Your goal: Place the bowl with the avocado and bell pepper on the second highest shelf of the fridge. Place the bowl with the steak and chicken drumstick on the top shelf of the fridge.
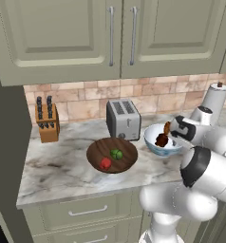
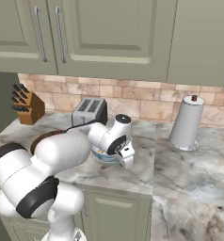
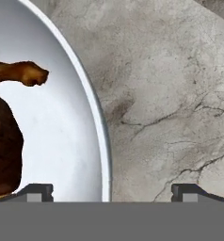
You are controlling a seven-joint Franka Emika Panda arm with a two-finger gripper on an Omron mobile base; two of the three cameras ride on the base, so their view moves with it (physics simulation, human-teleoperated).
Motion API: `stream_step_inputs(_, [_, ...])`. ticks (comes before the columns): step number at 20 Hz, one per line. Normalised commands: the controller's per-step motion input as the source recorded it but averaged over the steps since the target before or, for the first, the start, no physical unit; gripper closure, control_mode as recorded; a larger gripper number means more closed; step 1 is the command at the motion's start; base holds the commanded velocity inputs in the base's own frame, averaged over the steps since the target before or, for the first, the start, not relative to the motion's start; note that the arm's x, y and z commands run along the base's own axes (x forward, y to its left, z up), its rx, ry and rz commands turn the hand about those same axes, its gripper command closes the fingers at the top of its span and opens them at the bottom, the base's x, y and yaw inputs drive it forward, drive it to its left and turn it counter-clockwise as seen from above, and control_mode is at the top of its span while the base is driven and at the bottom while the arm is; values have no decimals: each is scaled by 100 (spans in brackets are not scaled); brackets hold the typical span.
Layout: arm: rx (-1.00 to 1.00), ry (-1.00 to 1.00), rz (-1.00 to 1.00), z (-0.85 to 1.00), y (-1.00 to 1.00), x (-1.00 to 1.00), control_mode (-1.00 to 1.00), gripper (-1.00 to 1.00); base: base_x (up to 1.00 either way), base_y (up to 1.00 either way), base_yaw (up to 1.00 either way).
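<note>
The step in hand looked like the grasp on the white bowl (image 1: 162, 140) holding the steak (image 3: 4, 150) and chicken drumstick (image 3: 20, 74). The gripper (image 3: 111, 192) hung just over that bowl's near rim with its fingers (image 3: 36, 192) spread wide and holding nothing; in the hand view one tip sat over the bowl's inside and the other over bare marble, so the rim ran between them. The next move probably called for a short descent and a firm pinch on that rim, then a level lift so the meat stayed put.

The wooden bowl (image 1: 112, 155) with the avocado (image 1: 117, 154) and bell pepper (image 1: 105, 163) sat on the tabletop (image 1: 58, 166) just beside the white one. A toaster (image 1: 123, 119) stood close behind both bowls and could crowd the lift. A knife block (image 1: 46, 121) and a paper towel roll (image 2: 187, 123) stood well apart.
</note>
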Motion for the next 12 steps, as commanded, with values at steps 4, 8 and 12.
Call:
stream_step_inputs(4, [0, 0, -7, -21, 0, 27, -100, -100, 0, 0, 0])
stream_step_inputs(8, [0, 0, -6, -23, 0, 13, -100, -100, 0, 0, 0])
stream_step_inputs(12, [0, 0, -2, -30, 17, 2, -100, 100, 0, 0, 0])
